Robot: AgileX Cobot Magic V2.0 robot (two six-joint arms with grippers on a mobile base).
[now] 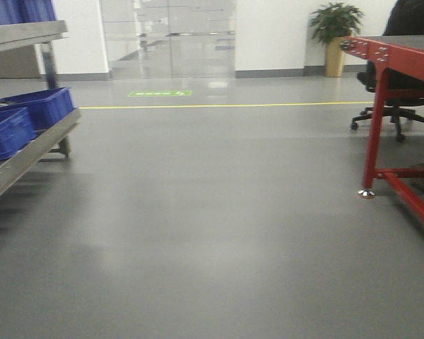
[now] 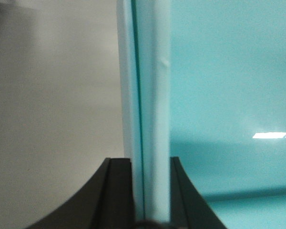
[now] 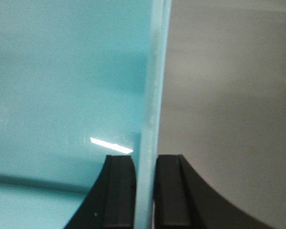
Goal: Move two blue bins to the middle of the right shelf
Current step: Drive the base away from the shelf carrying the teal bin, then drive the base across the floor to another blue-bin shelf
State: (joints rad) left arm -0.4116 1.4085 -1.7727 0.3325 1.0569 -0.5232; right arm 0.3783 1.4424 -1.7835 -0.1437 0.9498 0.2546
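A pale cyan blue bin fills both wrist views; its smooth inner wall (image 2: 229, 95) and floor show. In the left wrist view its upright rim (image 2: 152, 95) shows two pale layers split by a thin dark line, and I cannot tell whether these are two nested bins. My left gripper (image 2: 151, 191) is shut on that rim, one black finger on each side. In the right wrist view my right gripper (image 3: 145, 191) is shut on the opposite rim (image 3: 155, 95), next to the bin wall (image 3: 62, 71). Grey floor lies beyond both rims. The front view shows neither bin nor grippers. The right shelf is out of view.
A metal rack (image 1: 28, 152) at the left holds dark blue crates (image 1: 28, 113). A red-framed table (image 1: 381, 85) stands at the right with an office chair (image 1: 396, 113) behind it. Farther off are a potted plant (image 1: 334, 35), glass doors and a yellow floor line (image 1: 219, 106).
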